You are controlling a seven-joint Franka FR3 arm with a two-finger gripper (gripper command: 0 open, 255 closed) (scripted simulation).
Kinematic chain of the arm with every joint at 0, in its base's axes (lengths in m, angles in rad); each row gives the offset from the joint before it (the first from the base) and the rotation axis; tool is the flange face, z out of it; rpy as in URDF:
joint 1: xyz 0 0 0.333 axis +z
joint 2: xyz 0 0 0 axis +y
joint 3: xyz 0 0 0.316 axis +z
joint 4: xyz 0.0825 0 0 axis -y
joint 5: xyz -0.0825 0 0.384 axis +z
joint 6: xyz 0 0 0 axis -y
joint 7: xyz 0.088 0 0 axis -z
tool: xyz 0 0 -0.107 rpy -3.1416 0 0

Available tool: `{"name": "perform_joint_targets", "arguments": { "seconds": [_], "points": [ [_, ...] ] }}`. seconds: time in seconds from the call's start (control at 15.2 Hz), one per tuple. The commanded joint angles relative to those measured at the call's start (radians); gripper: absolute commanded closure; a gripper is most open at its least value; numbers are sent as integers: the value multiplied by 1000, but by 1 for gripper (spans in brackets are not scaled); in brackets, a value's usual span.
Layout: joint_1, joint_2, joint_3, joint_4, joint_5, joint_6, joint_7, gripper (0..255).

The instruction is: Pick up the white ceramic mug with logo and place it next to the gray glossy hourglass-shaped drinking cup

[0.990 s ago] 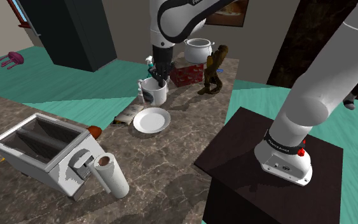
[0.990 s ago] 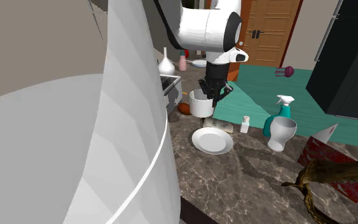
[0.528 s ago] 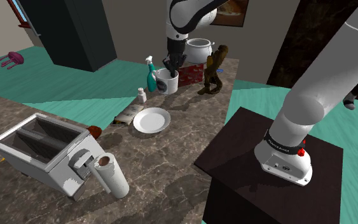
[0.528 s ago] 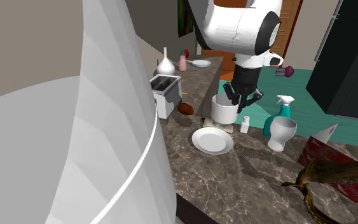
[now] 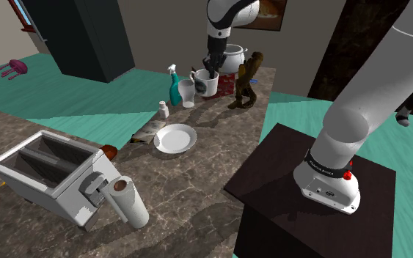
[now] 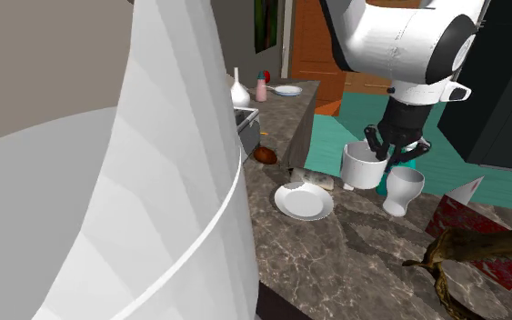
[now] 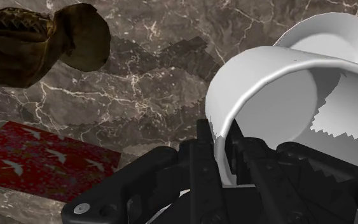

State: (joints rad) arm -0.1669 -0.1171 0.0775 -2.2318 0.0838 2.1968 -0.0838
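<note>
**Rim-pinched mug hangs beside the hourglass cup**

The pincer is closed on the wall of the white mug. In the wrist view one finger sits inside the mug and the other outside, so the thin rim passes between them with almost no gap. The pincer holds the mug and nothing else.

The mug appears to hang a little above the tabletop, towards its far end. It is close to the edge that borders the teal floor and just beside the pale hourglass cup. In the second exterior view mug and cup sit nearly side by side, and I cannot tell whether they touch. A teal spray bottle stands just beyond the cup. The brown figurine and a red patterned box lie on the mug's other side.

The mug is white with a dark logo visible on its side. I judge it stiff, hard and moderately heavy for its size, with a smooth wall that gives the fingers little friction. A hold on one side of the rim puts the weight off-centre, so the mug may pivot or slip if jolted. It would chip or crack if dropped, so it wants a slow, upright descent. The cup, narrow at the waist, looks easy to topple with a sideways knock.
</note>
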Motion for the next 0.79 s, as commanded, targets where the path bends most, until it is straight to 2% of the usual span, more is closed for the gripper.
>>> {"name": "perform_joint_targets", "arguments": {
  "seconds": [0.0, 0.33, 0.73],
  "points": [
    [-21, 22, -27, 24, -1, -5, -49, 255],
    [-74, 88, -89, 103, 2, -26, -164, 255],
    [-74, 122, -88, 59, 8, 53, -172, 255]
  ]
}}
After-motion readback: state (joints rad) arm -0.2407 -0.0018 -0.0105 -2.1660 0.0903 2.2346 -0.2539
